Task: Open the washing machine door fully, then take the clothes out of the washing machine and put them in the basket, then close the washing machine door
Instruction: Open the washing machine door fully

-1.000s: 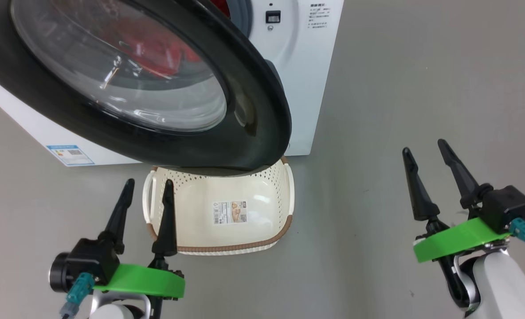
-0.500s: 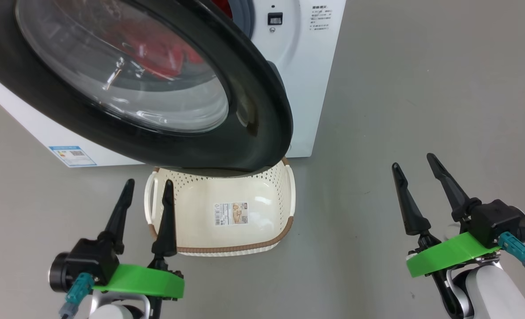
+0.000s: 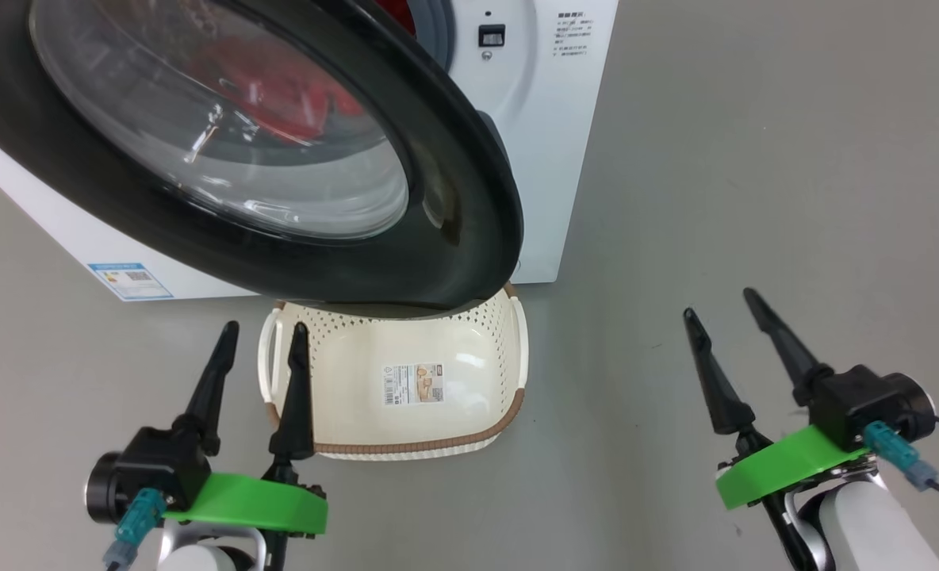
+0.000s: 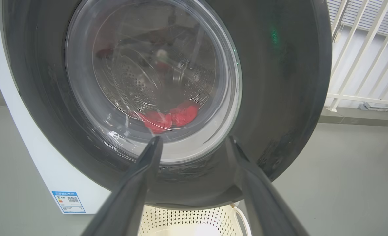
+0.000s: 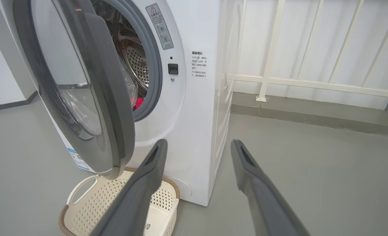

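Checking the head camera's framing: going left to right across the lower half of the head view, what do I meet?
left gripper → basket → right gripper

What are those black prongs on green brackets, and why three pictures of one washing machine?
The prongs are the fingers of a robot's two hands, called grippers. The wide picture comes from a camera on its head, looking down: left gripper at lower left, right gripper at lower right, both open, holding nothing. The other two come from cameras on each wrist, looking along that hand's fingers. On the grey floor stands a white washing machine, its round door swung partly open; red clothes lie in the drum. A cream basket sits on the floor under the door.
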You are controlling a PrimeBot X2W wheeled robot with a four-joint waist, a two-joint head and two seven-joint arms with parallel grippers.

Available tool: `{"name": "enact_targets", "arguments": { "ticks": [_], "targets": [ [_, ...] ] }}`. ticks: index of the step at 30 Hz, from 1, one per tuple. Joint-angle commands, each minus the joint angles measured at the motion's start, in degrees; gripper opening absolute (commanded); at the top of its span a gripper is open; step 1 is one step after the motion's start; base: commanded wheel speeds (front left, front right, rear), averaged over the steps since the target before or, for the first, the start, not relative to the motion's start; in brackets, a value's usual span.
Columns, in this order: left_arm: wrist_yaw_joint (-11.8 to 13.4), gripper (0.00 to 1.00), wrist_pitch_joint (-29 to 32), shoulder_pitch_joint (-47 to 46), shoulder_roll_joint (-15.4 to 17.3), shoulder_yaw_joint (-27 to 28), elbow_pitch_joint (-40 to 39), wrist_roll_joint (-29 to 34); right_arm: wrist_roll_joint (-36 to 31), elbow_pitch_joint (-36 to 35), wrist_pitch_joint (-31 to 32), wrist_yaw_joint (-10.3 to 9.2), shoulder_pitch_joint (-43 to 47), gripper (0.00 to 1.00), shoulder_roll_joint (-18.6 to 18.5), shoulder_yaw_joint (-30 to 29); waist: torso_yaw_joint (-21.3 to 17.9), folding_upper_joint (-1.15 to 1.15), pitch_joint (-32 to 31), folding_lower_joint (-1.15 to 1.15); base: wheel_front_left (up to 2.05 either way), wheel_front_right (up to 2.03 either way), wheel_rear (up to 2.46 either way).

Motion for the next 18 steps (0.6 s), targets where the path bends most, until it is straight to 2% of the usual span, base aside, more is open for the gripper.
{"name": "enact_targets", "arguments": {
  "ticks": [1, 7, 9, 13, 18],
  "targets": [
    [0.08, 1.0, -0.44, 0.17, 0.89, 1.89, -1.38, 0.6, -1.23, -0.48, -0.36, 0.28, -1.21, 0.0, -0.42, 1.54, -0.01, 0.0, 0.04, 0.0, 0.0, 0.0, 0.0],
    [0.28, 1.0, -0.44, 0.15, 0.89, 1.62, -1.76, 0.45, -0.58, 2.07, -0.36, 0.28, -4.29, 0.0, 0.4, 1.68, 0.35, 0.0, 0.4, 0.0, 0.0, 0.0, 0.0],
    [0.41, 1.0, -0.44, 0.04, 0.89, 1.5, -2.06, 0.34, 2.15, 3.35, -0.36, 0.28, -6.1, 0.0, 0.88, 1.69, 0.68, 0.0, 0.8, 0.0, 0.0, 0.0, 0.0],
    [0.53, 1.0, -0.44, -0.39, 0.89, 1.02, -2.51, 0.13, 16.74, 7.3, 0.2, 0.28, -10.59, 0.0, 2.0, 2.19, 1.72, 0.0, 1.51, 0.0, 0.0, 0.0, 0.0],
    [0.86, 1.0, -0.44, -0.89, 0.89, 0.22, -2.91, -0.11, 36.0, 9.26, 6.17, 0.28, -17.13, 0.0, 1.62, 4.82, 3.37, 0.0, 2.55, 0.0, 0.0, 0.0, 0.0]
  ]
}}
